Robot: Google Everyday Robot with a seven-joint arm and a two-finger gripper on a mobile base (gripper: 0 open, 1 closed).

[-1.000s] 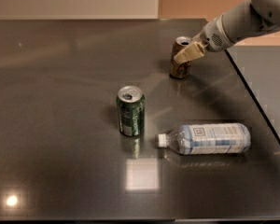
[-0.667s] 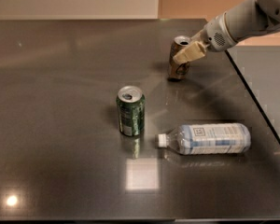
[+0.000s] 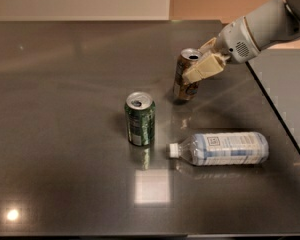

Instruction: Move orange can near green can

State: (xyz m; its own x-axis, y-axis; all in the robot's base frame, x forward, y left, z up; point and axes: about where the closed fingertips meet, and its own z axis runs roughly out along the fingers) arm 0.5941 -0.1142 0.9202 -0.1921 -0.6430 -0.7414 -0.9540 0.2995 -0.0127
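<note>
The fingers (image 3: 204,67) are closed on the orange can (image 3: 183,88), pinching its upper half. One pale finger lies across the near side of the can. The other shows behind the can's rim on the far side.

**Gripper.** The gripper (image 3: 195,61) is behind and to the right of the green can (image 3: 140,120), apart from it. The grey arm (image 3: 260,29) runs from it further right and back, to the picture's edge.

**Orange can.** It is behind and to the right of the green can, near it but not touching. It is tilted, with its silver top leaning away from the green can. Whether its base rests on the table (image 3: 65,84) or is lifted just clear cannot be told.

**Green can.** It stands upright on the dark, glossy table, silver top up, with its opening visible. Nothing touches it.

**Plastic bottle.** The clear plastic bottle (image 3: 222,148) lies on its side in front of and to the right of the green can. Its white cap points toward the green can and sits close beside that can's base, with a small gap. The body extends away from the green can. The bottle lies nearer the front than the orange can and is well apart from it.
</note>
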